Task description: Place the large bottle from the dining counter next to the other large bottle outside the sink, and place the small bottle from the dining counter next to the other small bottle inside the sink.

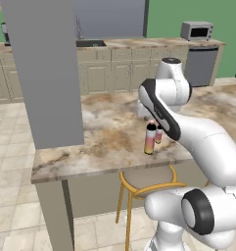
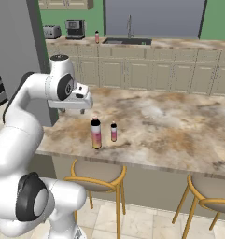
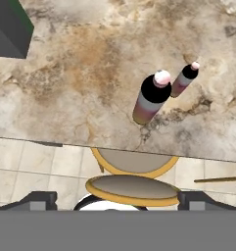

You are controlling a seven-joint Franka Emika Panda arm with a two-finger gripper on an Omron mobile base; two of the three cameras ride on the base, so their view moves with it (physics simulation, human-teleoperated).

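The large bottle (image 1: 150, 139) (image 2: 96, 134) (image 3: 150, 98), black-topped with a pink-to-yellow body, stands upright near the front edge of the dining counter (image 1: 105, 132) (image 2: 170, 121) (image 3: 80, 73). The small bottle (image 1: 159, 135) (image 2: 114, 132) (image 3: 184, 80), red with a pale cap, stands close beside it, not touching. My gripper (image 2: 72, 111) (image 3: 118, 201) hovers open above the counter, higher than the bottle tops and off to their left in the right base view, holding nothing. The sink (image 2: 128, 41) (image 1: 90, 43) lies far off in the back counter.
A grey pillar (image 1: 46, 73) (image 2: 16, 46) rises at the counter's left end. Yellow-framed stools (image 1: 149, 179) (image 2: 97, 175) (image 3: 134, 188) stand under the front edge. On the back counter are a red bottle (image 2: 96, 36) left of the sink, a toaster (image 2: 51, 31) and a microwave (image 1: 197, 30).
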